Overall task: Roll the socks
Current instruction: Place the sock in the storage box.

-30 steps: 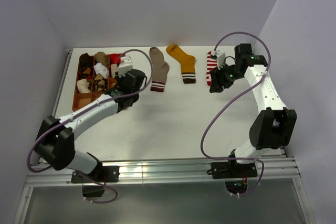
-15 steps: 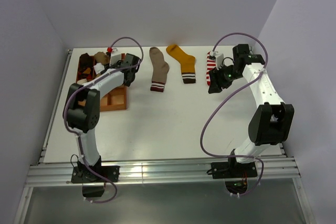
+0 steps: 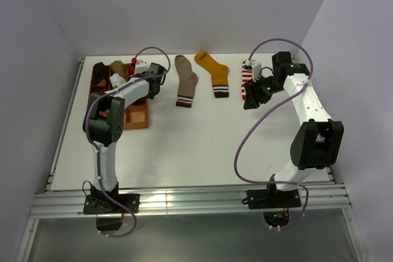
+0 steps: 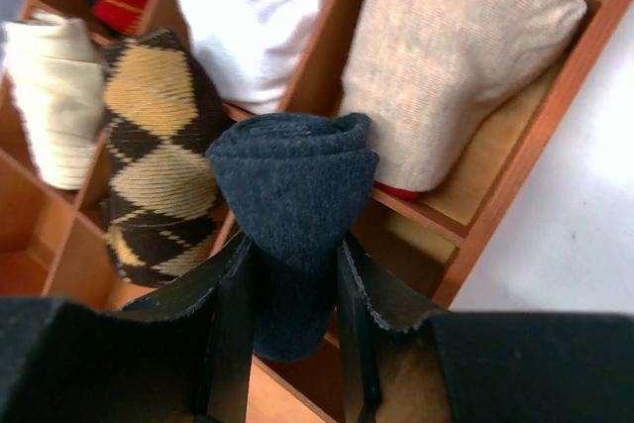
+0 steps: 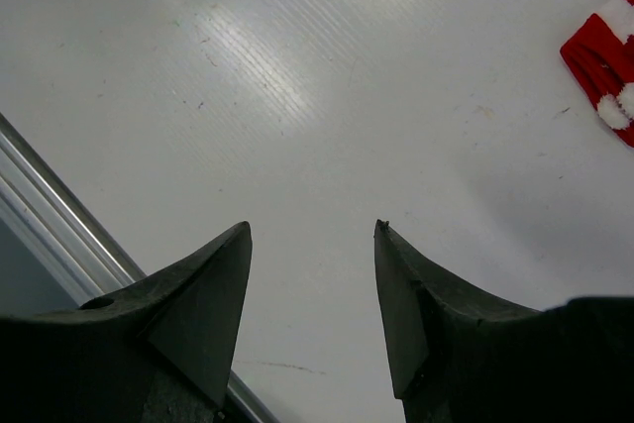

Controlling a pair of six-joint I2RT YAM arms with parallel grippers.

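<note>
My left gripper [image 4: 294,255] is shut on a rolled navy sock [image 4: 294,180], held just over a compartment of the wooden tray [image 4: 515,185]. In the top view this gripper [image 3: 131,77] hangs over the tray's right part. Rolled socks fill nearby cells: brown argyle [image 4: 158,160], cream [image 4: 54,96], white [image 4: 258,17], beige [image 4: 456,56]. Flat on the table lie a taupe sock [image 3: 185,81], a mustard sock [image 3: 214,72] and a red-white striped sock [image 3: 248,77]. My right gripper [image 5: 312,230] is open over bare table beside the striped sock [image 5: 606,66].
The tray [image 3: 136,118] sits at the table's back left, near the left wall. A metal rail [image 5: 50,225] runs along the table edge below my right gripper. White walls close the table at the back and both sides.
My left arm has swung round and down, so that its gripper now hangs over the tray's right part. The right arm has barely moved.
</note>
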